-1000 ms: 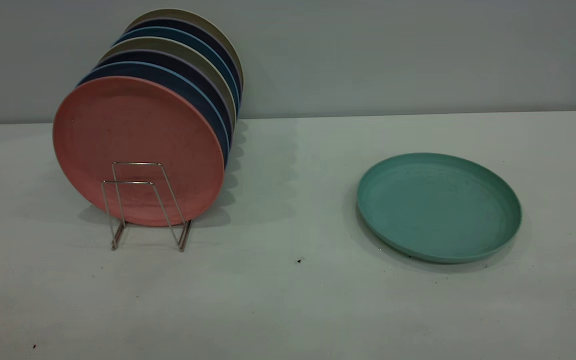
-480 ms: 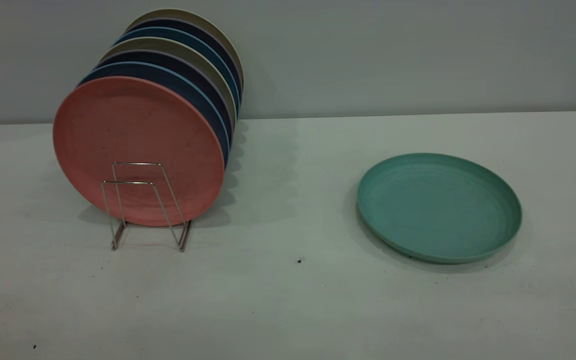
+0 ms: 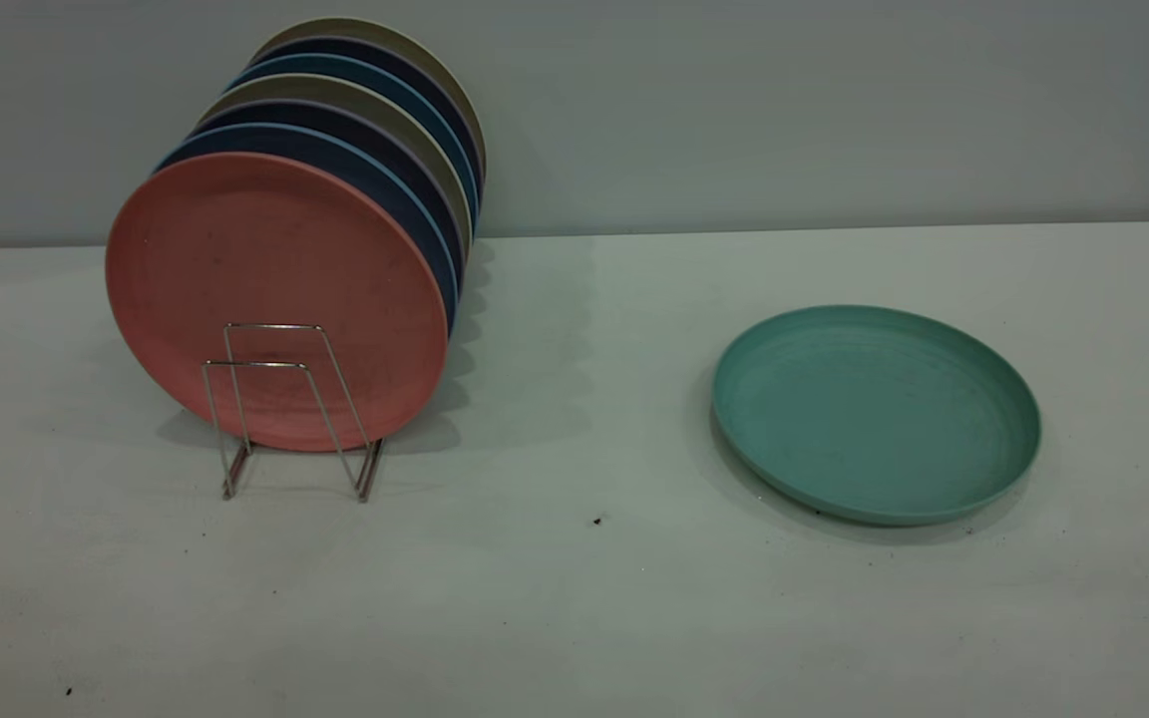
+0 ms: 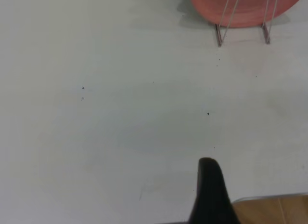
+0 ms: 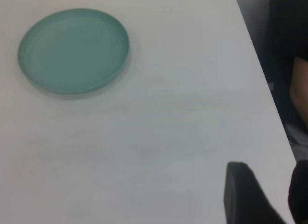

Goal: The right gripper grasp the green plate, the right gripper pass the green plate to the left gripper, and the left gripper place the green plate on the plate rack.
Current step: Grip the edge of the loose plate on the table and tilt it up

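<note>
The green plate (image 3: pixel 874 414) lies flat on the white table at the right, with nothing touching it. It also shows in the right wrist view (image 5: pixel 74 50), far from my right gripper (image 5: pixel 272 183), which is open and empty above bare table near the table's edge. The plate rack (image 3: pixel 285 409) stands at the left with its front wire loops free. It also shows in the left wrist view (image 4: pixel 243 21), far from my left gripper (image 4: pixel 208 195), which is only partly in view. Neither gripper shows in the exterior view.
A salmon-pink plate (image 3: pixel 265 289) stands upright in the rack, with several blue and olive plates (image 3: pixel 375 130) behind it. The table edge (image 5: pixel 260 74) runs close beside the right gripper. A wall stands behind the table.
</note>
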### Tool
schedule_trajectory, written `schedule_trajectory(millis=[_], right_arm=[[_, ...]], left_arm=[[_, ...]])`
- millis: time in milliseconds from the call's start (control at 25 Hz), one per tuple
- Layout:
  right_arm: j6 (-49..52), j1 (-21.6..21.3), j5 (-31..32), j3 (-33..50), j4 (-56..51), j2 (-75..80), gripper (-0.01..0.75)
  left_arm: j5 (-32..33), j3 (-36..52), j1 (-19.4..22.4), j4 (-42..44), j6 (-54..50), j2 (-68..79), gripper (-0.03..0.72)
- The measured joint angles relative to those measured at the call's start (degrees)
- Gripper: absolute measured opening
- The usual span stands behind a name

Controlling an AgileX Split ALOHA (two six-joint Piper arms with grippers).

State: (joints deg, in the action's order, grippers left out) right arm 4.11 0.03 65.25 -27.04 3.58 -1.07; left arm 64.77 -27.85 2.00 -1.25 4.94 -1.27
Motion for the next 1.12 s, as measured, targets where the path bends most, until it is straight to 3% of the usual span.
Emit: schedule_trajectory(millis=[400,800,1120], right_arm=[[-4.43,0.0,-1.04,-0.9,-1.84,3.27,0.259],[-13.24,0.0,-16.36,-6.78,-11.12,30.73,0.504],[-24.61,0.0,-24.17,-11.68,-22.2,53.58,0.521]], left_arm=[[-0.78,-0.58,0.0,0.0,-1.2,3.44,0.536],[-13.31,-11.97,0.0,0.0,-1.39,35.13,0.567],[-22.22,-21.93,0.0,-0.93,-0.64,58.54,0.568]])
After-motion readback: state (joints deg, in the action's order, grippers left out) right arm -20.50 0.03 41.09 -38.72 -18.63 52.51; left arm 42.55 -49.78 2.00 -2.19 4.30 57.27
